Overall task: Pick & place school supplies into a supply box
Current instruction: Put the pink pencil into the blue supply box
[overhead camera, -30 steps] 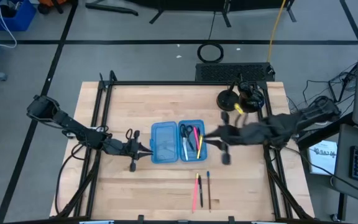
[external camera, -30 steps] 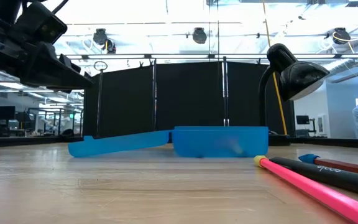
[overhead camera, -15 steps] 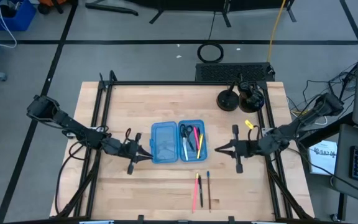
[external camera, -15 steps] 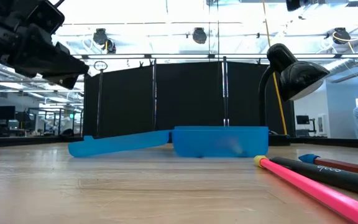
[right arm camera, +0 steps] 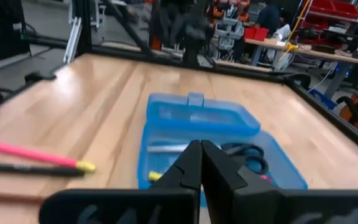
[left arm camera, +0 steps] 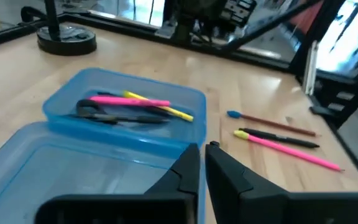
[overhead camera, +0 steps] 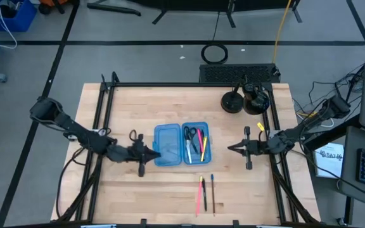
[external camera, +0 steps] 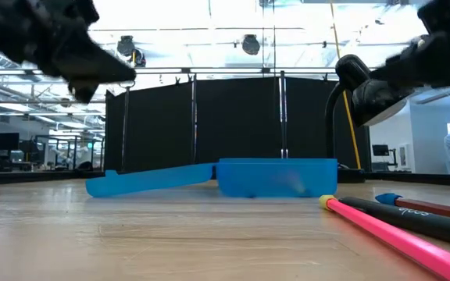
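**Hardly any lettering to read**

We scan all 4 views and find next to nothing legible. In the low view, the dark pencil (external camera: 436, 212) lying at the right of the table carries small pale print, but we cannot make out the letters. In the high view, a white sheet (overhead camera: 329, 156) beside the table's right edge shows dark print, too small for us to read.

Two dark jointed arms, tapered black jaws
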Controlling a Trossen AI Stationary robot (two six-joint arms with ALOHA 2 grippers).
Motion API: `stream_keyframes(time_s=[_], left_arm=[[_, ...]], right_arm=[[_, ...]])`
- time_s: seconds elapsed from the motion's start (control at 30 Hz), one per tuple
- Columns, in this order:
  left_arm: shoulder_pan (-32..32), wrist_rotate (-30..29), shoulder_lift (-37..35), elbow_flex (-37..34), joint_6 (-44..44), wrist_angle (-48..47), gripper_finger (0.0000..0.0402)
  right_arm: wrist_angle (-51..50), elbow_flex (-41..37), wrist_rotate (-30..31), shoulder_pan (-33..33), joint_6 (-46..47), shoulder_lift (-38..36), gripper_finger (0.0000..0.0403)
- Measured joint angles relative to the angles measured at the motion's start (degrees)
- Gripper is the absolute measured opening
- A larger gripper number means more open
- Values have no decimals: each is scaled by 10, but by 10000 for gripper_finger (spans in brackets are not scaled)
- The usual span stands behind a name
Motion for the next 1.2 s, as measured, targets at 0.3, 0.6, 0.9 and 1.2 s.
stream_keyframes(time_s=[0.3, 0.6, 0.9, 1.2], left_arm=[[-55, -120, 147, 331, -200, -390, 5], [9, 55, 377, 622, -197, -561, 4], [85, 238, 529, 837, 10, -641, 25], [122, 293, 589, 991, 187, -815, 26]], right_arm=[[1, -27, -2, 0, -33, -32, 0], [-22, -27, -64, 0, -21, -43, 0], [-51, -26, -93, 1, 1, -43, 0], [-56, -26, -94, 1, 47, -43, 0]])
